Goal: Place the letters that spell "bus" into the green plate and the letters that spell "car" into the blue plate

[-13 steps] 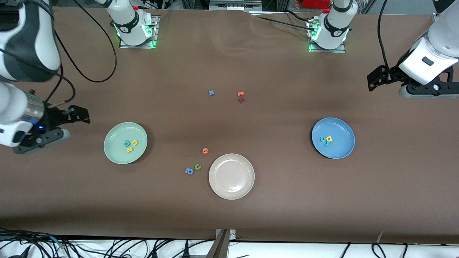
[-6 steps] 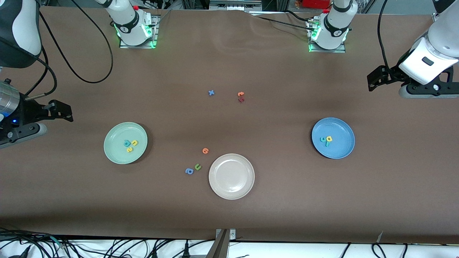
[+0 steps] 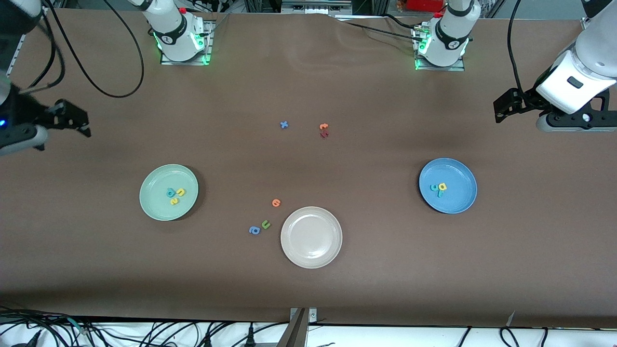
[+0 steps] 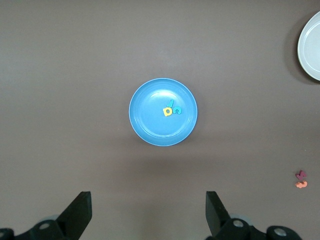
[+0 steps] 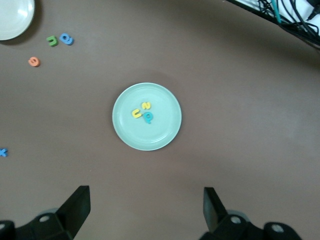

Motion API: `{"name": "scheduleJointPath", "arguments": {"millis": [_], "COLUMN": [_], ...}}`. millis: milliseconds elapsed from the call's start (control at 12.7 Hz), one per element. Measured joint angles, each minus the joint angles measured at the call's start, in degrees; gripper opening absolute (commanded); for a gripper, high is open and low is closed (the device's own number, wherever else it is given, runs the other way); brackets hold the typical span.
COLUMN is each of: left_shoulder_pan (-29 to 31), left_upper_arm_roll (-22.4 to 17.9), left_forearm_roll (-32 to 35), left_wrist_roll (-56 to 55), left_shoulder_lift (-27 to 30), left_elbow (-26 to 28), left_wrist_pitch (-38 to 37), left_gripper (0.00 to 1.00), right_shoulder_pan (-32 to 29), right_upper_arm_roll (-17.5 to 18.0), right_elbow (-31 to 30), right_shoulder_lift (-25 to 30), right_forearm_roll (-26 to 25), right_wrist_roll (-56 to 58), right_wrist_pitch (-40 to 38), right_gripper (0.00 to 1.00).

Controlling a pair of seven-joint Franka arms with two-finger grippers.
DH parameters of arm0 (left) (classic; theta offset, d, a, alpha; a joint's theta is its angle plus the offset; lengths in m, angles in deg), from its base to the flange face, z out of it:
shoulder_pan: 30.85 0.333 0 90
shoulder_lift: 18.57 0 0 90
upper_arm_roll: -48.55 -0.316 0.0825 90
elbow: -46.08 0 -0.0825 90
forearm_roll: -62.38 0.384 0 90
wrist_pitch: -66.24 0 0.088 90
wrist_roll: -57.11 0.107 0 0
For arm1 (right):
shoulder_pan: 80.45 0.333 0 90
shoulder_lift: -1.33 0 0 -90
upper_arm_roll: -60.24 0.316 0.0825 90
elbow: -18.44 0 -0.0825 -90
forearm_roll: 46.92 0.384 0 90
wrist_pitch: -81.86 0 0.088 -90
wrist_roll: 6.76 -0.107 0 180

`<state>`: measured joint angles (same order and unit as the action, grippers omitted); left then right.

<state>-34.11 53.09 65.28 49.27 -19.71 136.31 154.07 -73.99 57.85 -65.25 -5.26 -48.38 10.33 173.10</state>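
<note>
"bus" letters: teal b [image 3: 170, 193], yellow u [image 3: 181, 192] and yellow s [image 3: 173, 201] bunched together in the green plate [image 3: 154, 205], toward the right arm's end of the surface [image 3: 308, 284]; seen also in the right wrist view, b [image 5: 148, 117], u [image 5: 136, 114], s [image 5: 145, 106], plate [image 5: 125, 135]
"car" letters: teal c [image 3: 434, 187], yellow a [image 3: 442, 186] and teal r [image 3: 439, 193] touching one another in the blue plate [image 3: 458, 202], toward the left arm's end; plate [image 4: 145, 125] centred in the left wrist view
Hard to make out: the r is partly covered by the a; letter shapes barely readable at this distance
Other items: cream plate [image 3: 311, 255] nearest the front camera; blue a [image 3: 254, 230], green u [image 3: 265, 224] and orange letter [image 3: 275, 203] beside it; blue x [image 3: 284, 125], a second orange letter [image 3: 323, 126] touching a dark red letter [image 3: 324, 134], nearer the bases
Right end effector [image 3: 77, 123]: released, fingers spread, holding nothing; raised over bare surface; arm partly cut off by the frame edge
Left end effector [image 3: 503, 107]: released, empty; raised over bare surface; arm waits, partly cut off
</note>
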Motion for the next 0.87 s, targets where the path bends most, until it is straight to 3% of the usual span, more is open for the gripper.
{"name": "scheduleJointPath", "arguments": {"millis": [315, 867], "left_shoulder_pan": [0.0, 0.0], "left_upper_arm_roll": [0.0, 0.0], "left_forearm_roll": [0.0, 0.0], "left_wrist_roll": [0.0, 0.0], "left_shoulder_lift": [0.0, 0.0], "left_elbow": [0.0, 0.0], "left_wrist_pitch": [0.0, -0.1], "left_gripper": [1.00, 1.00], "right_shoulder_pan": [-0.3, -0.4], "right_upper_arm_roll": [0.7, 0.4], "right_elbow": [-11.9, -13.5], "right_shoulder_lift": [6.3, 6.0], "right_forearm_roll": [-0.5, -1.6], "right_wrist_roll": [-2.3, -3.0], "right_wrist_pitch": [2.9, 2.4], "right_gripper": [1.00, 1.00]}}
